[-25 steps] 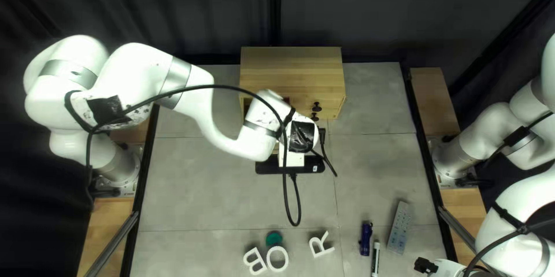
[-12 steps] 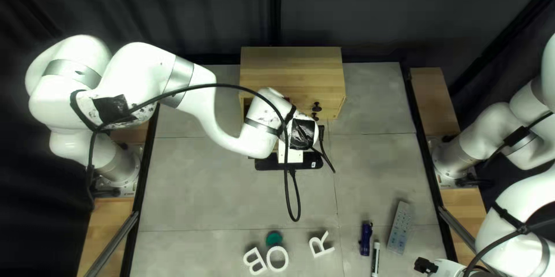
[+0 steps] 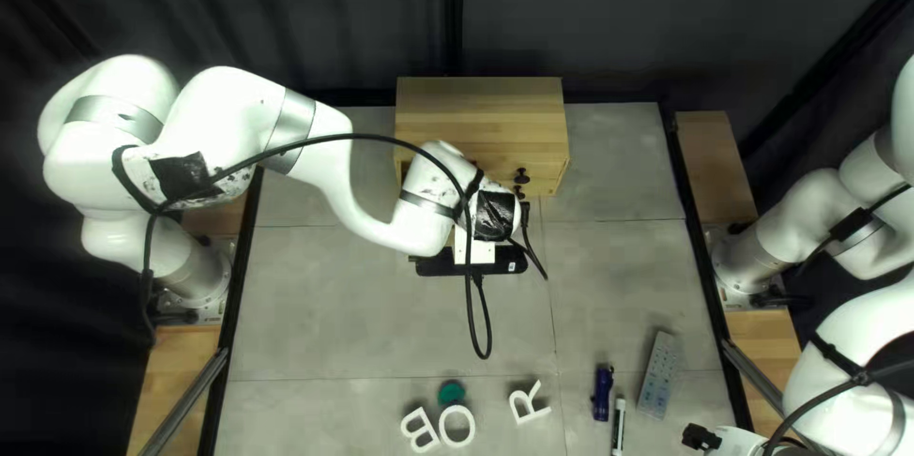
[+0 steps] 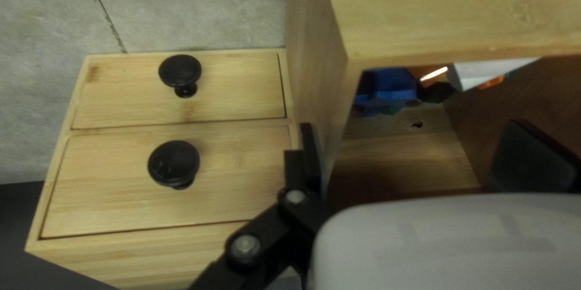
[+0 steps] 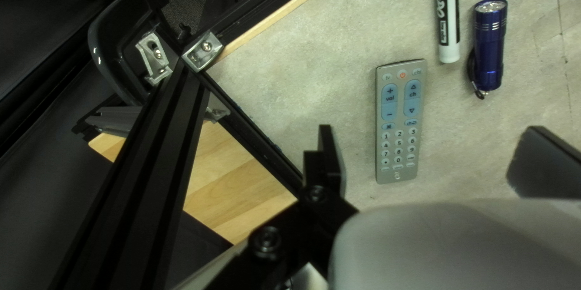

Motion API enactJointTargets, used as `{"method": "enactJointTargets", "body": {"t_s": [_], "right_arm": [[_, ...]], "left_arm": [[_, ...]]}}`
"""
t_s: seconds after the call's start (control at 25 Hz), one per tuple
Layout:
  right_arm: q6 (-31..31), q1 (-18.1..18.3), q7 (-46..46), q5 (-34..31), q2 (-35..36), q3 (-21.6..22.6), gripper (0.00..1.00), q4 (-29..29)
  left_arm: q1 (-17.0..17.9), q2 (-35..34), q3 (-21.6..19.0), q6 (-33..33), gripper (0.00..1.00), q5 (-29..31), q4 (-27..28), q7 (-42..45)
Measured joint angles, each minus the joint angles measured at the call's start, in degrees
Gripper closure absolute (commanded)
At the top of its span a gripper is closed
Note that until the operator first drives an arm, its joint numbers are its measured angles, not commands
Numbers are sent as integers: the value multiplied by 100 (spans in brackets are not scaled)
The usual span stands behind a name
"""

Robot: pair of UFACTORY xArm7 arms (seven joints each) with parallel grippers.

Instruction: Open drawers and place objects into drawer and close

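Note:
My left gripper (image 3: pixel 473 249) is in front of the wooden cabinet (image 3: pixel 481 109), its fingertips hidden from above. In the left wrist view, the left gripper (image 4: pixel 420 160) stands open over a pulled-out drawer (image 4: pixel 417 11), one finger by its side wall, the other over its inside. A blue object (image 4: pixel 387 87) and a grey-white piece (image 4: pixel 484 72) lie in the drawer. Two smaller drawers with black knobs (image 4: pixel 173 163) are closed. At the lower right is my right gripper (image 3: pixel 703 437). Its wrist view shows the right gripper (image 5: pixel 436 160) open, the remote (image 5: pixel 400 121) ahead of it.
A marker (image 5: pixel 448 11) and a blue flashlight (image 5: pixel 489 45) lie near the remote. White letters, among them an R (image 3: pixel 528 403), and a green round item (image 3: pixel 451 393) are near the table's near edge. A black cable (image 3: pixel 469 304) hangs from my left arm.
My left arm's wrist and its hanging cable have shifted slightly left and toward the cabinet. The right arm and the loose objects on the table look unchanged.

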State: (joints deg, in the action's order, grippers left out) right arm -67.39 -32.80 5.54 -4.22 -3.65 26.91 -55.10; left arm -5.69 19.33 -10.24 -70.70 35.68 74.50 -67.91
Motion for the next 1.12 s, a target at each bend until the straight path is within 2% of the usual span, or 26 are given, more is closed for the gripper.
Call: {"method": "enactJointTargets", "body": {"t_s": [0.76, 1.12], "right_arm": [[0, 0, 0, 0, 0, 0, 0, 0], [0, 0, 0, 0, 0, 0, 0, 0]], "left_arm": [[18, -66, 1, -22, 0, 18, -67, 78], [66, -12, -7, -107, 0, 45, 69, 104]]}}
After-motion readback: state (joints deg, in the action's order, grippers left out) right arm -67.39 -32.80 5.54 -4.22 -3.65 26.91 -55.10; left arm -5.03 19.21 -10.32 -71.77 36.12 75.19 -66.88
